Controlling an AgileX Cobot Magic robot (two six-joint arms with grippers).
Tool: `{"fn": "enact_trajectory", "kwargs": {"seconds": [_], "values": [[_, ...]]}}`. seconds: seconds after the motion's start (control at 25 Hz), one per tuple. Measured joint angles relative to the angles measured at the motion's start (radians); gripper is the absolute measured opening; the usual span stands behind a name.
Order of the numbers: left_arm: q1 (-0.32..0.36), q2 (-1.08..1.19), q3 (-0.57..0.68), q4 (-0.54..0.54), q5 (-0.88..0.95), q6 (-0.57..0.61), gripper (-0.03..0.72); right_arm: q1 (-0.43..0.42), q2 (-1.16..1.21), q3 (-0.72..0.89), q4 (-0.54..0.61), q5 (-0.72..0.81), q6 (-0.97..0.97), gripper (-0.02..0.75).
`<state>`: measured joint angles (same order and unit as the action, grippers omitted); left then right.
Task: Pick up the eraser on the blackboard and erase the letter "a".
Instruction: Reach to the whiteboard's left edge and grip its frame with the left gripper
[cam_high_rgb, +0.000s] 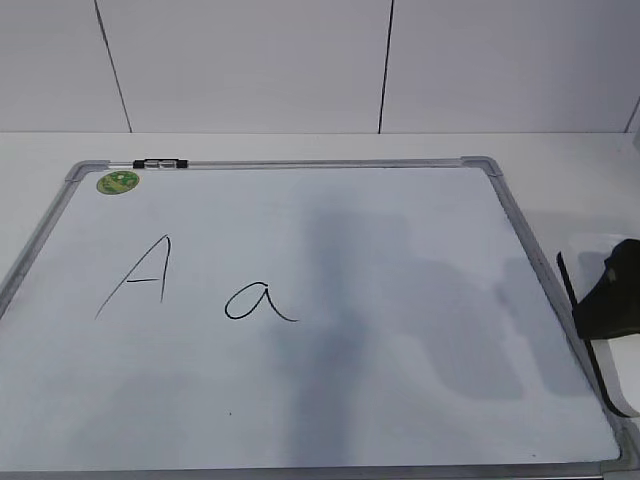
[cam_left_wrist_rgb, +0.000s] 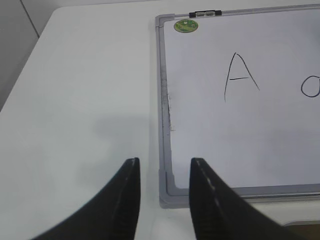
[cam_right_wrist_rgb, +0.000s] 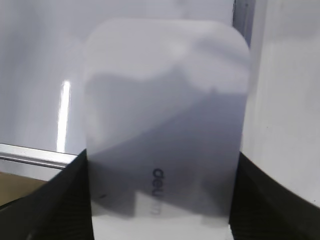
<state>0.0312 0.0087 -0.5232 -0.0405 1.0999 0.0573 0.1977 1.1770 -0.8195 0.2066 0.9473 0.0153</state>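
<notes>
The blackboard lies flat on the white table. The small letter "a" sits left of its middle, beside a taller capital "A". My right gripper is at the board's right edge, shut on the white eraser. In the right wrist view the eraser fills the space between the jaws, grey lettering up. My left gripper is open and empty over the board's near left corner. It is out of the exterior view. The whole "a" shows there.
A round green sticker and a small black clip sit at the board's far left corner. The white table extends left of the board. A grey wall stands behind.
</notes>
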Motion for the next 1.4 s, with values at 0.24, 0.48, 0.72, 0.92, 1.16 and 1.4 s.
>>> {"fn": "enact_trajectory", "kwargs": {"seconds": [0.24, 0.48, 0.72, 0.92, 1.16, 1.4], "values": [[0.000, 0.002, 0.000, -0.014, -0.002, 0.000, 0.258, 0.000, 0.000, 0.000, 0.000, 0.002, -0.002, 0.539], [0.000, 0.101, -0.045, -0.038, -0.117, 0.000, 0.361, 0.000, -0.001, 0.000, 0.000, 0.002, -0.004, 0.539], [-0.002, 0.368, -0.081, -0.070, -0.247, 0.000, 0.380, 0.000, -0.001, 0.000, 0.000, 0.002, -0.008, 0.539], [-0.004, 0.649, -0.165, -0.090, -0.319, 0.000, 0.382, 0.000, -0.001, 0.000, 0.000, 0.002, -0.015, 0.539], [-0.004, 0.995, -0.331, -0.091, -0.271, 0.000, 0.385, 0.000, -0.001, 0.000, 0.000, 0.002, -0.015, 0.539], [-0.005, 1.276, -0.467, -0.089, -0.213, 0.017, 0.426, 0.000, -0.001, 0.000, 0.000, 0.001, -0.015, 0.539]]}}
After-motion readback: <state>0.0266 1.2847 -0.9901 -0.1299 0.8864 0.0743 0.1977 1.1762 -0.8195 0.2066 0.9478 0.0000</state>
